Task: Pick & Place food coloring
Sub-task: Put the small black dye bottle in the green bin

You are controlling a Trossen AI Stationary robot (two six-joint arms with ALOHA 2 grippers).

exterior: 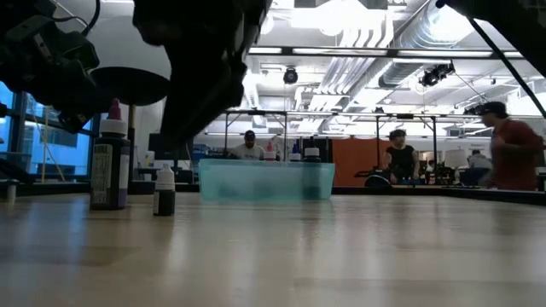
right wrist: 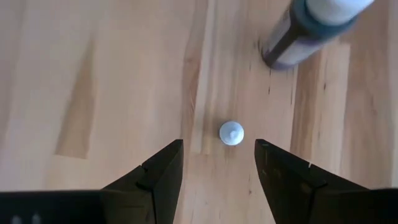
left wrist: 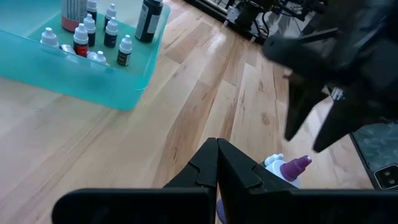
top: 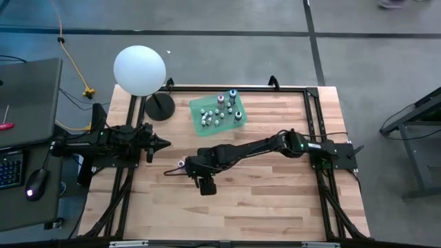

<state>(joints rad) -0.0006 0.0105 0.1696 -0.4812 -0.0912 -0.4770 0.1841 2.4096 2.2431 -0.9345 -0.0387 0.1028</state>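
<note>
Pale wood table [exterior: 341, 256], possibly scuffed, teal tray [exterior: 266, 180], people behind.

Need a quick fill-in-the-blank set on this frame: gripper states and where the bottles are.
1. The right gripper hangs over a small white-capped bottle with its fingers ____.
2. The left gripper has its fingers ____.
3. Most of the food coloring bottles stand in a ____ tray.
4. The bottle under the right gripper stands on the table, ____ the tray.

Missing words: open; shut; green; outside
</note>
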